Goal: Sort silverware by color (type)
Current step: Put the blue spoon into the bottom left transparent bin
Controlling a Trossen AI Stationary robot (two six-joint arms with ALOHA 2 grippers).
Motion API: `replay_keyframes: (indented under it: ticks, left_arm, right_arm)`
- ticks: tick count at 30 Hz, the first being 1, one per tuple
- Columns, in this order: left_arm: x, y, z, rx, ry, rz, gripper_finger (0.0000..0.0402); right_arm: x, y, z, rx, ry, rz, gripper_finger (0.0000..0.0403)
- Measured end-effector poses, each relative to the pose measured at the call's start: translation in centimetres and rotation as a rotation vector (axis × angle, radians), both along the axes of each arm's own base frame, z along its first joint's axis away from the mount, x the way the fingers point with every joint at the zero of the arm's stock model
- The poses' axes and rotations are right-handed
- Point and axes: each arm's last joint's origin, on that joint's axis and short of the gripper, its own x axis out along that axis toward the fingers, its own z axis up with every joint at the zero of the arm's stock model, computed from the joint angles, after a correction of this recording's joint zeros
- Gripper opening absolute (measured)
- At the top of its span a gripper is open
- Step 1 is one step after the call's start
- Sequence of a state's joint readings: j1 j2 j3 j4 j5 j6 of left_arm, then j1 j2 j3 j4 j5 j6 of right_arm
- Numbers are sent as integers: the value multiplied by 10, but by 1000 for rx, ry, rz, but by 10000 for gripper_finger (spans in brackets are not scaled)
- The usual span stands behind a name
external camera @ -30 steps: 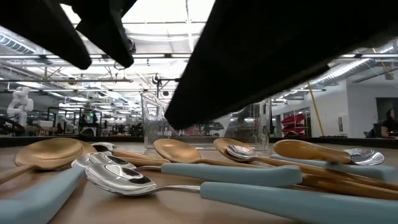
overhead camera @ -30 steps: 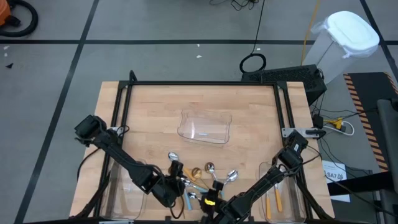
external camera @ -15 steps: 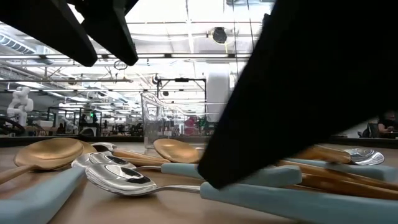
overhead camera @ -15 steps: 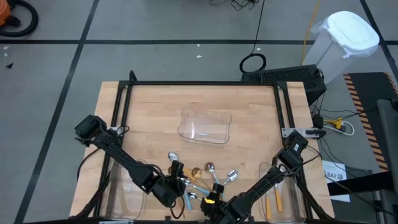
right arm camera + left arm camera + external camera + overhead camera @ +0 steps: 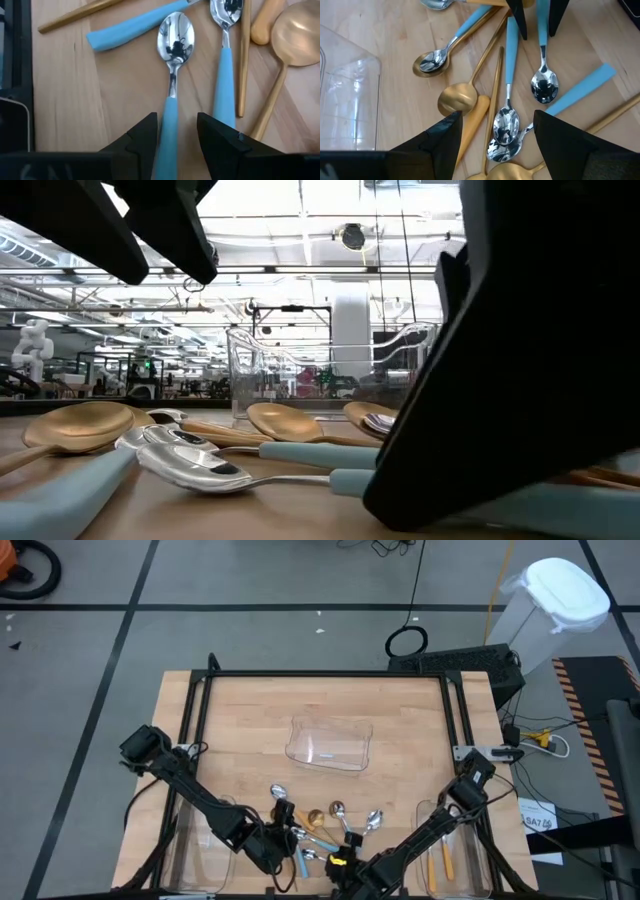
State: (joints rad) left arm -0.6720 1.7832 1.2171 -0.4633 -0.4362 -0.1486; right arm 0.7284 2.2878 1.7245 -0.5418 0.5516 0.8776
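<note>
Right wrist view: right tool [image 5: 176, 131] spread astride a blue-handled spoon [image 5: 173, 60], handle end hidden; left tool [image 5: 496, 131] spread over the spoon pile [image 5: 320, 825]; tabletop [image 5: 250, 730] mostly bare.

From where I stand, I count four spoons with light-blue handles [image 5: 511, 65], three clear trays [image 5: 328, 745] and two dark arms [image 5: 200, 800]. The gold spoons [image 5: 457, 97] overlap too much to count.

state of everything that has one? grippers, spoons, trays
left gripper: open, over the spoon pile
right gripper: open, fingers either side of a blue-handled spoon's handle
blue-handled spoon: flat on the table, bowl up, not gripped
spoon pile: mixed colours, overlapping, unsorted
centre tray: empty
right tray: holds two orange-handled utensils
</note>
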Motion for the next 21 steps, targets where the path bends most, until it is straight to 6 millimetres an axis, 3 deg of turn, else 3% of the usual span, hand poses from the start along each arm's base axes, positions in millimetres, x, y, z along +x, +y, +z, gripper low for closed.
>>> replay_keyframes:
  ticks: [7,14,21]
  left_arm:
    - [0,0,0,-1,-2,0,243]
    - [0,0,0,1,-4,-5,243]
    - [1,0,1,1,-5,-5,243]
  right_arm:
    - [-3,-3,-6,12,10,-4,118]
    - [-2,-4,-6,-15,9,13,29]
    - [-1,-8,2,-54,-13,3,29]
